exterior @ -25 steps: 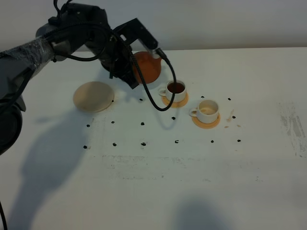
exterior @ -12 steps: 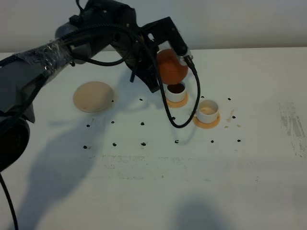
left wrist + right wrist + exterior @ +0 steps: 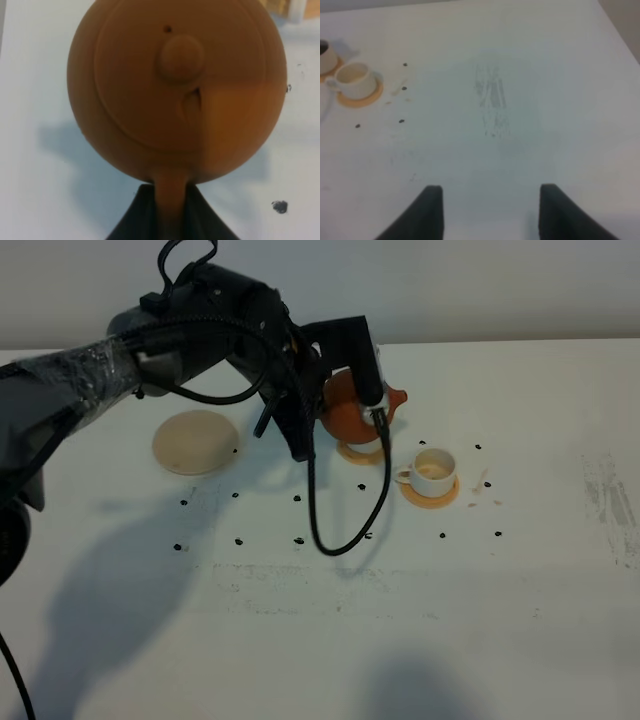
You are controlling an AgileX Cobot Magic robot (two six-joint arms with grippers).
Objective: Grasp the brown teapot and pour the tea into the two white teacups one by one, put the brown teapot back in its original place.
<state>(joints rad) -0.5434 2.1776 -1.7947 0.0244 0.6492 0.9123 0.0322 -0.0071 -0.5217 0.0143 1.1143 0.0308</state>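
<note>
the teapot point(image 3: 350, 412), clenched at its handle by the left gripper point(image 3: 170, 220), has moved from behind the filled cup point(image 3: 324, 56) to above it, spout toward the second cup point(image 3: 433, 468): the second pour appears next. the right gripper point(image 3: 490, 212) rests with fingers spread, well apart from the cups. the cable point(image 3: 335, 535) sags near both cups and could snag, and the disc point(image 3: 195, 441) lies well apart.

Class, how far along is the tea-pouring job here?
Done: the first cup looks filled, dark inside. In hand: the left tool grips the brown teapot above the table. Left: the second cup looks empty, and the beige disc lies bare, awaiting the teapot.
</note>
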